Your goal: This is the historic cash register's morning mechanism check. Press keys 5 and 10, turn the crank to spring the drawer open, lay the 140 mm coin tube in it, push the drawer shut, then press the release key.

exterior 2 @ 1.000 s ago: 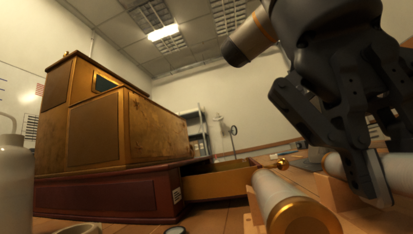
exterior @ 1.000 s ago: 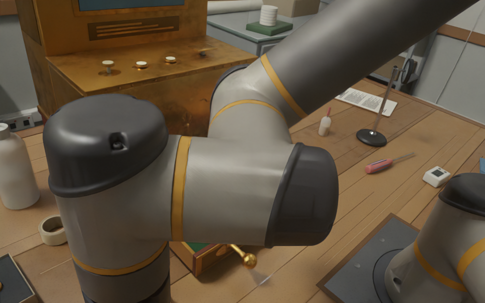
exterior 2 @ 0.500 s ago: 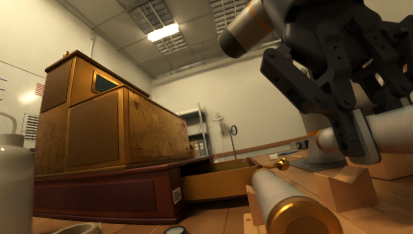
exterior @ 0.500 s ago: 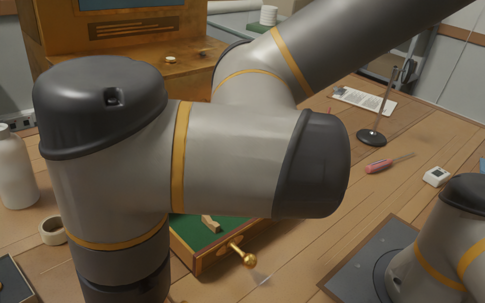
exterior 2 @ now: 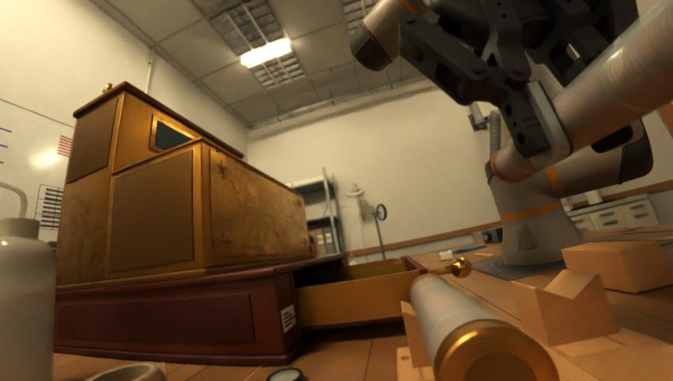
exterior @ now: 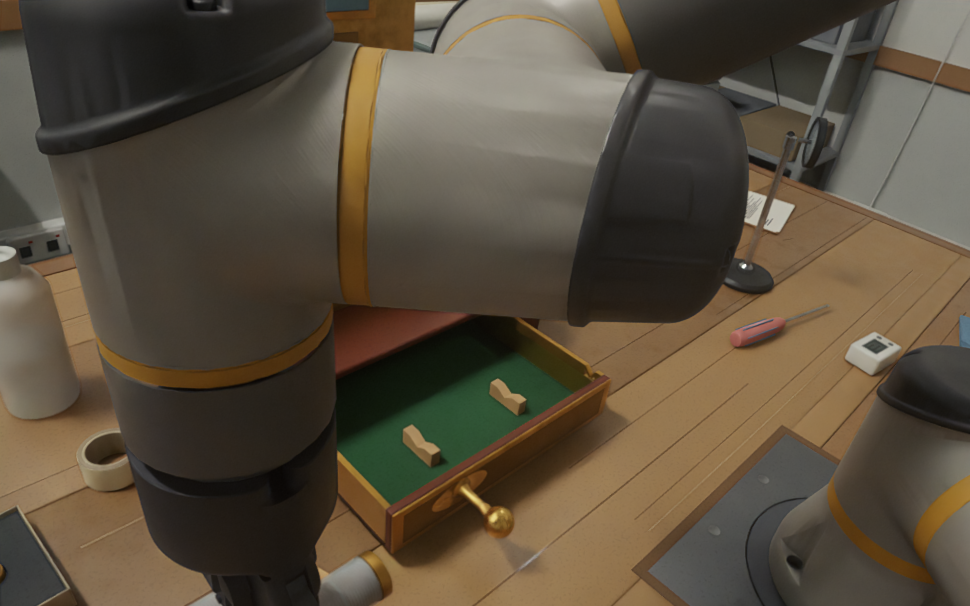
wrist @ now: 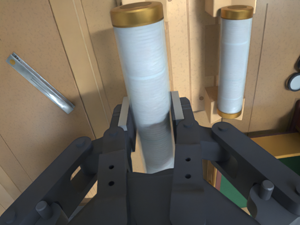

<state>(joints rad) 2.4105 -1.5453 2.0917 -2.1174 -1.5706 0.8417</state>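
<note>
The cash register [exterior 2: 184, 222] stands on the wooden bench with its drawer [exterior: 457, 414] sprung open. The drawer has a green lining, two small wooden cradles [exterior: 507, 396] and a brass knob [exterior: 498, 520] at the front. A white coin tube with brass caps [wrist: 145, 72] is held by my closed gripper [wrist: 150, 109], lifted above the bench beside the drawer. A shorter coin tube [wrist: 233, 63] lies on wooden V-blocks next to it. My arm hides the register's keys and crank in the side camera.
The robot base [exterior: 893, 486] sits on a grey plate to the right of the drawer. A white bottle [exterior: 32, 336] and tape roll [exterior: 104, 459] lie left. A screwdriver [exterior: 768, 329], a small timer [exterior: 872, 351] and a stand [exterior: 758, 214] lie right. A metal ruler [wrist: 40, 82] lies nearby.
</note>
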